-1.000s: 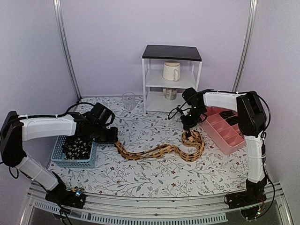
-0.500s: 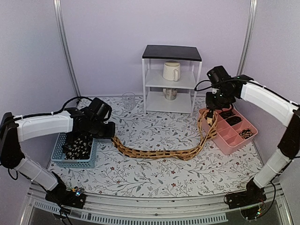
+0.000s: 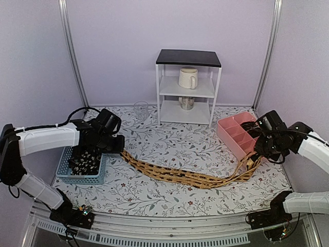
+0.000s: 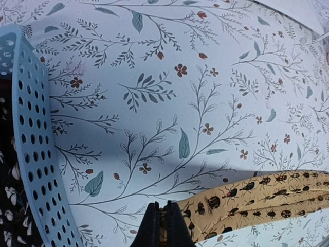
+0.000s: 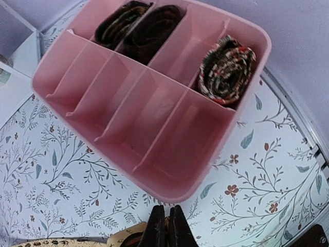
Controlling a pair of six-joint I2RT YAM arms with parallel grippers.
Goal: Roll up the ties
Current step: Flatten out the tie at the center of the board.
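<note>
Above the table (image 3: 169, 144), left gripper (image 4: 165, 222) and right gripper (image 5: 166, 224) each clamp 1 end of the tan tie (image 3: 180, 176).

Seen from above, both ends of the tan tie (image 3: 180, 176) are covered, one by the left gripper (image 3: 117, 147) and the other by the right gripper (image 3: 257, 153). The left arm (image 3: 51, 140) hides part of the blue basket (image 3: 82, 179), and its dark speckled contents (image 3: 85, 160) are too small to tell apart. The item (image 3: 186, 103) low in the white rack (image 3: 188, 57) cannot be made out. Each wrist view cuts its own gripper at the bottom edge. The right wrist view shows only a sliver of tie, and the pink tray (image 5: 154, 149) runs past the top edge.
</note>
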